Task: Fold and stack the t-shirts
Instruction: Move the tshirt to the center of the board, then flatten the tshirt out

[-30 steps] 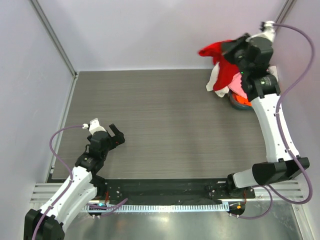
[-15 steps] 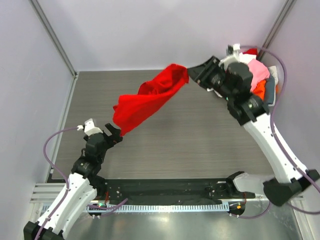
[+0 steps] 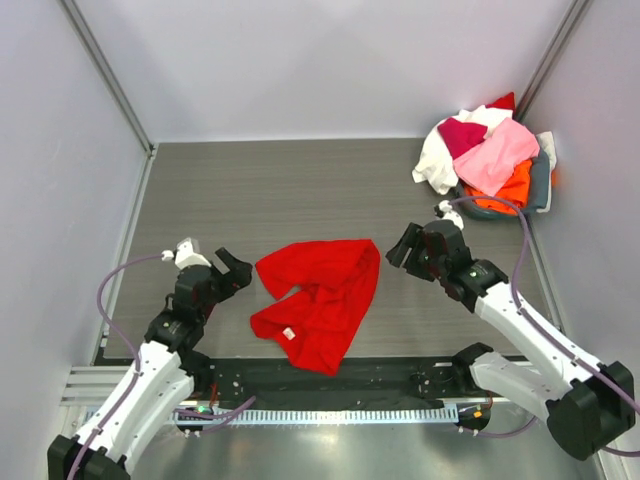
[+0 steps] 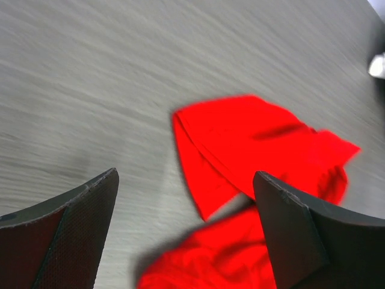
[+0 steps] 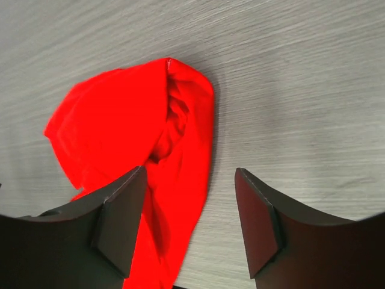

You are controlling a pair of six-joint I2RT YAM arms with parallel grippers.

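A bright red t-shirt (image 3: 318, 300) lies crumpled and loose on the table, near the front middle. My left gripper (image 3: 233, 272) is open just left of it, its fingers around nothing; the left wrist view has the red t-shirt (image 4: 258, 150) ahead of and below the open left gripper (image 4: 185, 180). My right gripper (image 3: 401, 250) is open just right of the cloth, apart from it. In the right wrist view the red t-shirt (image 5: 132, 120) lies under the left finger of the open right gripper (image 5: 191, 174). More t-shirts (image 3: 490, 155), pink, white, magenta and orange, are heaped at the back right.
The heap sits in and over a grey basket (image 3: 541, 186) in the back right corner. Lilac walls close the table on the left, back and right. A black rail (image 3: 330, 385) with the arm bases runs along the near edge.
The right arm swung the red t-shirt from the heap across to the front middle, opened and let it drop crumpled. The left gripper shifted slightly toward it.
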